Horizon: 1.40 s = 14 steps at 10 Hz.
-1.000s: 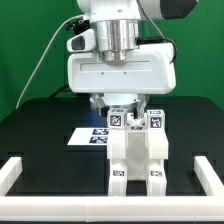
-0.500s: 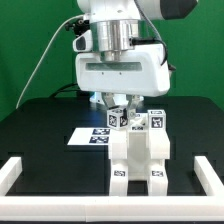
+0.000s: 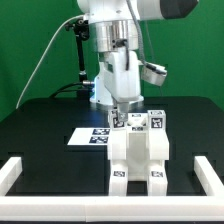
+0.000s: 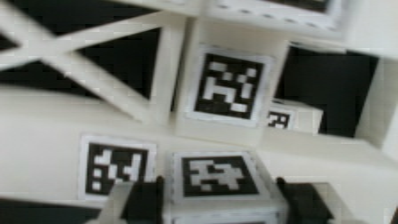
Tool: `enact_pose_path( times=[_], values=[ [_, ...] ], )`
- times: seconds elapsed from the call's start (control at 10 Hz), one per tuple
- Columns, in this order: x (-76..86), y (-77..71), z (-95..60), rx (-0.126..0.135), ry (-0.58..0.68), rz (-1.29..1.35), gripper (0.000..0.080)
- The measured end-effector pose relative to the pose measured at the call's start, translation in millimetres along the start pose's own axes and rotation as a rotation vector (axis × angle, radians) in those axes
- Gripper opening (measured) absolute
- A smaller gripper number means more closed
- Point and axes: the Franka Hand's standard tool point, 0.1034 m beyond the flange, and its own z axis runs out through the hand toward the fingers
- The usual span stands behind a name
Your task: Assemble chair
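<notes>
The chair [image 3: 138,152] stands near the table's front, built of matte white blocky parts with black-and-white tags on its top and front. My gripper [image 3: 118,112] hangs straight down over its upper part on the exterior view's left. In the wrist view my dark fingers [image 4: 128,200] sit on both sides of a tagged white block [image 4: 214,180] of the chair, pressed against it. More tagged white parts [image 4: 228,85] of the chair fill the wrist view behind it.
The marker board [image 3: 92,136] lies flat on the black table behind the chair. Plain white border rails [image 3: 22,172] run along the table's front and sides. A green wall and a black cable stand at the back.
The wrist has turned about its vertical axis, so the wide hand now shows edge-on, and it sits at the same height on the chair's tagged block. The chair has not shifted.
</notes>
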Motion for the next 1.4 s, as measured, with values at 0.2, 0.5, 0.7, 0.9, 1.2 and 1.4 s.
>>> enact_pose_path(
  times=[0.2,0.5,0.7,0.9,1.2,1.4],
  values=[
    [0.0,0.1,0.1,-0.001,0.001,-0.073,0.0357],
    [2.2,-0.2,-1.6,-0.002,-0.001,-0.365,0.0540],
    [4.4,1.4,-2.3,-0.009,-0.011,-0.676,0.0643],
    [6.3,6.5,1.1,-0.024,-0.010,-0.925,0.0649],
    [8.4,6.0,0.7,-0.030,-0.004,-1.180,0.0649],
    [8.6,5.9,0.9,-0.030,-0.003,-1.168,0.0649]
  ],
)
